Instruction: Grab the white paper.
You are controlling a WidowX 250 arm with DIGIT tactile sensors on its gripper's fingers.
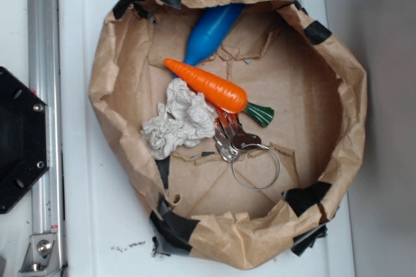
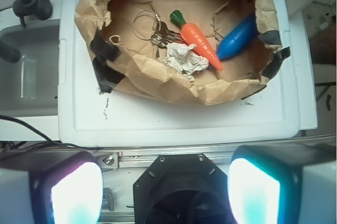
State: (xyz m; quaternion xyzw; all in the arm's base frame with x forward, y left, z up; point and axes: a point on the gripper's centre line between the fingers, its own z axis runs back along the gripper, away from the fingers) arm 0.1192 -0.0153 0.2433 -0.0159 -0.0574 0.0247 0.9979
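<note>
The white paper (image 1: 179,121) is a crumpled off-white wad lying inside the brown paper bag (image 1: 338,75), touching the orange toy carrot (image 1: 208,86) on its lower left side. It also shows in the wrist view (image 2: 185,59), near the bag's near wall. My gripper (image 2: 166,192) is open and empty, its two glowing fingers (image 2: 73,192) wide apart. It is high above the black robot base, far back from the bag. The gripper does not show in the exterior view.
In the bag also lie a blue bottle-shaped toy (image 1: 211,30) and a bunch of keys on a wire ring (image 1: 244,147). The bag stands on a white lid (image 2: 174,121). The black robot base (image 1: 19,140) and a metal rail (image 1: 45,95) lie at the left.
</note>
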